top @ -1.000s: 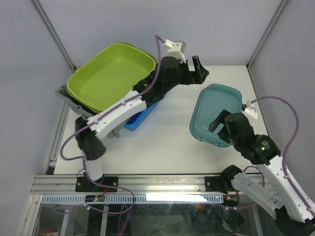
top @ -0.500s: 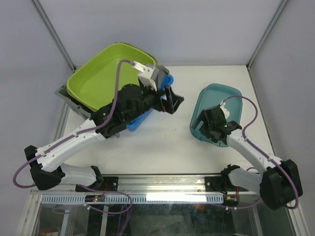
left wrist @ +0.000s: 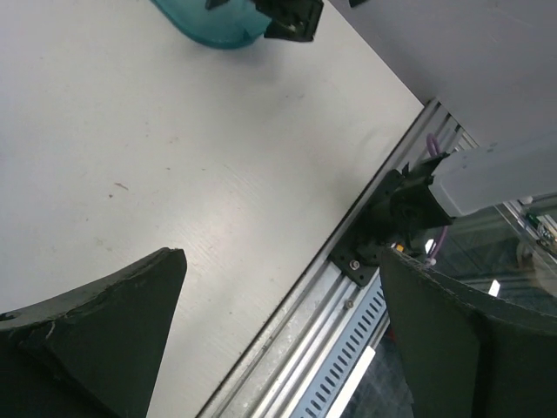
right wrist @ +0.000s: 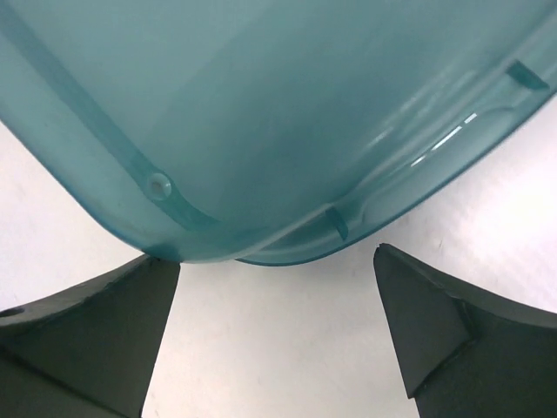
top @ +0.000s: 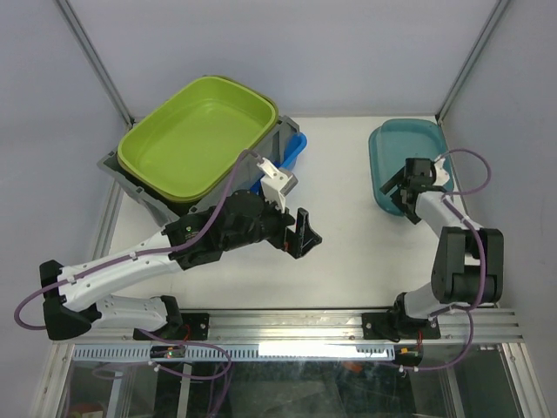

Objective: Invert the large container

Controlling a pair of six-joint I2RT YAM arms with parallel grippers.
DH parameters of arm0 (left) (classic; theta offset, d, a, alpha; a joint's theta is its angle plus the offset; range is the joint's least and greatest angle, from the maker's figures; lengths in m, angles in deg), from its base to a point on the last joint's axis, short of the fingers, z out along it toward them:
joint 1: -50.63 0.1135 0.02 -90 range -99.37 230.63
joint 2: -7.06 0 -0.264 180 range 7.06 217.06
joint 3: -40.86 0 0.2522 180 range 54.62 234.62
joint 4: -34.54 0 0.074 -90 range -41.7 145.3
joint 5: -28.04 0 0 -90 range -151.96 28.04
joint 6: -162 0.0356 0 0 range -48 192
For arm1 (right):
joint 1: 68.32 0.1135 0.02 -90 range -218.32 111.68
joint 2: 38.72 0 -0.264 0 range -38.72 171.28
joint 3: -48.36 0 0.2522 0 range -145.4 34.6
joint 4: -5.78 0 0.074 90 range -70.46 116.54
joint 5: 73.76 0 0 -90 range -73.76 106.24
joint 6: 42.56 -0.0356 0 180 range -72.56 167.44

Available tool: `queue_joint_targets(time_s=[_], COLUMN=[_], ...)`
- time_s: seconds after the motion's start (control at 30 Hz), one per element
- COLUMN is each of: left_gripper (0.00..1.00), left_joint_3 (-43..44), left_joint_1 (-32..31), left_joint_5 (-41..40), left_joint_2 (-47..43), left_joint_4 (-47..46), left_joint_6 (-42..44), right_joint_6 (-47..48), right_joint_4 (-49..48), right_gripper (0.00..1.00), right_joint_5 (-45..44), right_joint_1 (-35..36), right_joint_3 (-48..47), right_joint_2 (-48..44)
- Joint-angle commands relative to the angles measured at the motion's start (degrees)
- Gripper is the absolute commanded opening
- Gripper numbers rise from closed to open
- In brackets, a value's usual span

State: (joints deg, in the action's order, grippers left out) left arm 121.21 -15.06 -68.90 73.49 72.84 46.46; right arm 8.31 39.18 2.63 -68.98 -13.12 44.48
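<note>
Top external view: large container (top: 120, 174) sits at far left of tabletop (top: 348, 244), mostly hidden under a lime-green tub (top: 196, 131) resting in it, w/ a blue tub (top: 294, 150) poking out at its right end. Left gripper (top: 305, 237) hangs released over bare surface, well apart from it. Right gripper (top: 399, 187) is spread too, holding nothing, at the teal tub (top: 409, 144) rim. Container prob. stiff, light-ish but bulky. Best grabbed at an exposed rim or ribbed wall, tubs out first.

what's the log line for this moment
left gripper: open, over table | right gripper: open, at teal tub rim | large container: under green tub, ungripped
</note>
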Motion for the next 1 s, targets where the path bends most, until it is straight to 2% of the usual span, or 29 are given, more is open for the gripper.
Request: queue_joint_targets(time_s=[0.0,0.13,0.3,0.43,0.57,0.73,0.83,0.97], left_gripper=[0.99,0.99,0.99,0.99,0.99,0.99,0.99,0.99], left_joint_3=[0.89,0.67,3.15,12.14,21.46,26.27,27.34,27.6], left_joint_1=[-1.63,-2.22,-2.35,-2.31,-2.34,-2.34,-2.29,-2.33], left_joint_5=[1.15,-0.35,-2.53,-5.55,-12.04,-19.19,-21.06,-24.35], left_joint_2=[-0.76,-2.12,-2.24,-0.85,-0.06,-1.55,-1.49,-0.87], left_joint_4=[-0.88,-0.6,0.62,6.93,16.4,20.72,22.13,23.5], left_joint_6=[-0.88,-1.06,0.12,1.37,1.24,1.29,0.94,1.3], right_joint_6=[3.12,4.92,5.64,7.05,10.06,9.83,10.02,11.59], right_joint_4=[-2.34,-1.68,-4.62,-5.71,-4.83,-0.16,-0.18,-1.11], right_gripper=[0.99,0.99,0.99,0.99,0.99,0.99,0.99,0.99], right_joint_5=[-1.76,2.29,1.92,1.14,2.87,2.79,2.19,6.98], right_joint_1=[-4.32,-2.23,8.85,9.66,7.73,3.4,2.14,3.25], right_joint_3=[-8.68,-10.07,-7.83,-12.93,-23.43,-35.96,-38.24,-38.27], right_joint_2=[2.86,-2.82,-7.75,0.06,12.47,26.53,28.77,26.45])
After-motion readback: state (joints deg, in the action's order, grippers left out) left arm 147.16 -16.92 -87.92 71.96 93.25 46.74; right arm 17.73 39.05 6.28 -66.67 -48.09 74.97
